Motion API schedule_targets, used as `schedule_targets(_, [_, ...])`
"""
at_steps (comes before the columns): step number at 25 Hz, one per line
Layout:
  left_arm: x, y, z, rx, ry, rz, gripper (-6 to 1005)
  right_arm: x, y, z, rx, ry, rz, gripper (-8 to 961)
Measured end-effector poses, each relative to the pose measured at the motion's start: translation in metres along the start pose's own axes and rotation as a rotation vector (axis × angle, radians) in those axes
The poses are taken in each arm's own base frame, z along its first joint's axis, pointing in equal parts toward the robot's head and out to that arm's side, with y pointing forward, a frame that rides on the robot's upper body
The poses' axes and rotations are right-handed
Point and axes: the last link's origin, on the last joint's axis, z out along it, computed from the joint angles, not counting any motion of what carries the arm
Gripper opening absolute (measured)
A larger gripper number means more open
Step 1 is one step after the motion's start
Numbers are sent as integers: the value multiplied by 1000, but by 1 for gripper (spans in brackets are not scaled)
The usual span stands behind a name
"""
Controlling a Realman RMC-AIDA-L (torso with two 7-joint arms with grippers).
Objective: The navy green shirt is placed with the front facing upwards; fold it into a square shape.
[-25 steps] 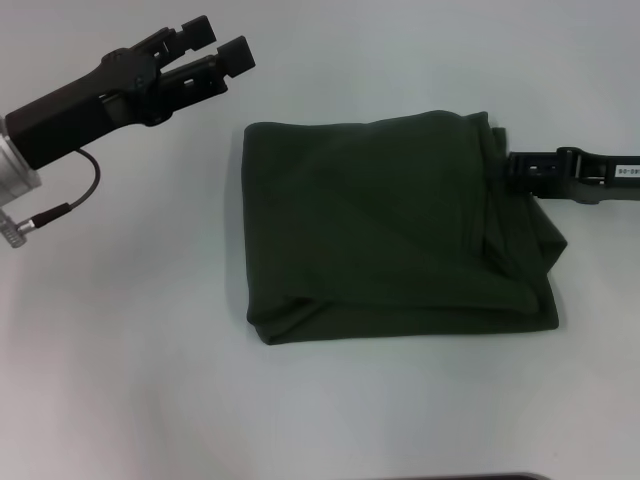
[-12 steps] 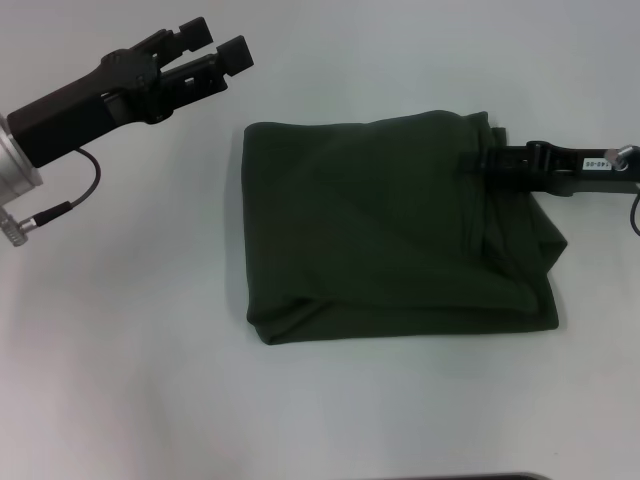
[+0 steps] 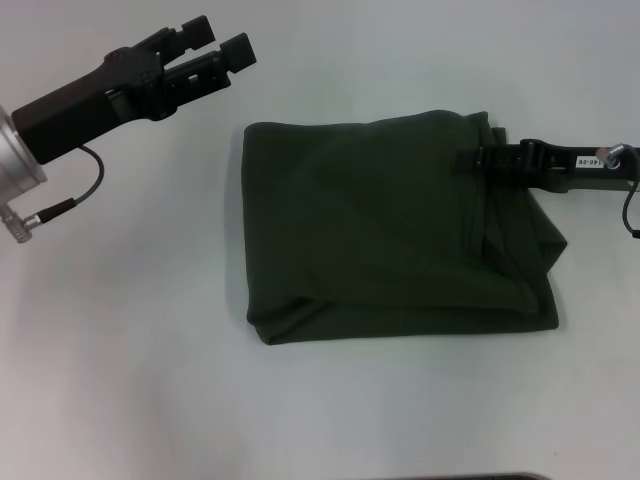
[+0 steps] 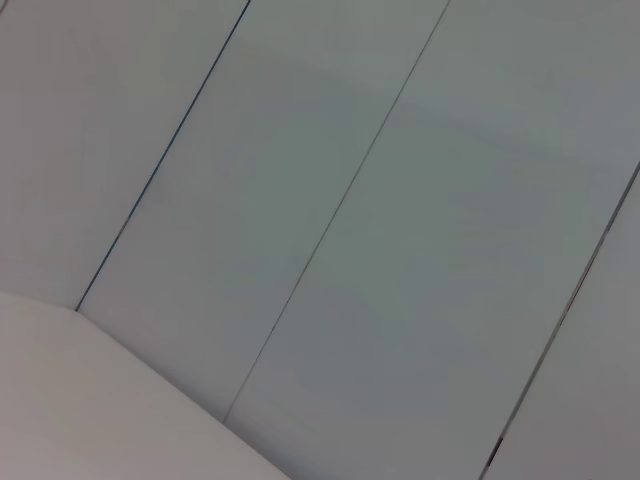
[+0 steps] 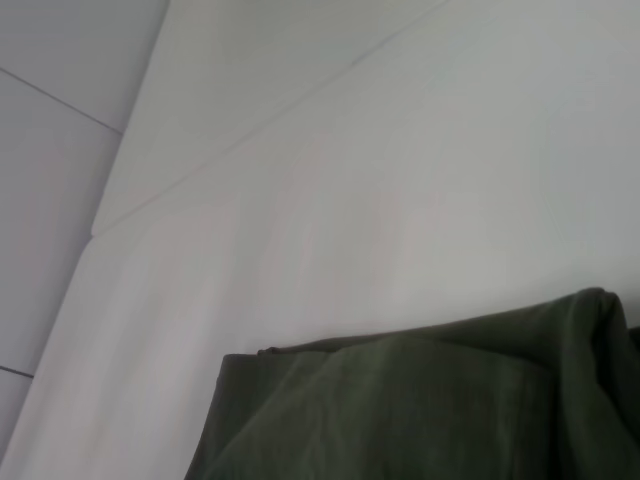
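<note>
The navy green shirt (image 3: 390, 235) lies folded into a rough rectangle in the middle of the white table, plain dark fabric up and no lettering showing. Its right side is bunched into loose layered folds. My right gripper (image 3: 478, 157) reaches in low from the right, its tip over the shirt's upper right edge. My left gripper (image 3: 222, 38) hangs open in the air at the upper left, well clear of the shirt. The right wrist view shows the shirt (image 5: 420, 400) close below the camera. The left wrist view shows wall panels and part of a white surface.
The white table (image 3: 130, 330) spreads bare on all sides of the shirt. A black cable (image 3: 70, 200) hangs from the left arm. A dark edge (image 3: 480, 477) shows at the bottom of the head view.
My right gripper has slid left, from just off the shirt's right edge to over its upper right corner. The left arm has barely shifted. The shirt keeps its shape.
</note>
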Motion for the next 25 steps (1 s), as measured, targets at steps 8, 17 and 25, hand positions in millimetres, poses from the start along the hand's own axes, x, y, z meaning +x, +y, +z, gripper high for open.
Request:
schedule_targets(8, [-1, 0, 4, 0, 0, -8, 951, -1, 5, 5, -10, -1, -26, 478])
schedule_targets(17, [-2, -2, 5, 8, -3, -9, 951, -2, 3, 3, -15, -32, -25, 104])
schedule_targets(25, [-2, -1, 5, 7, -2, -11, 951, -3, 12, 1, -79, -49, -49, 39])
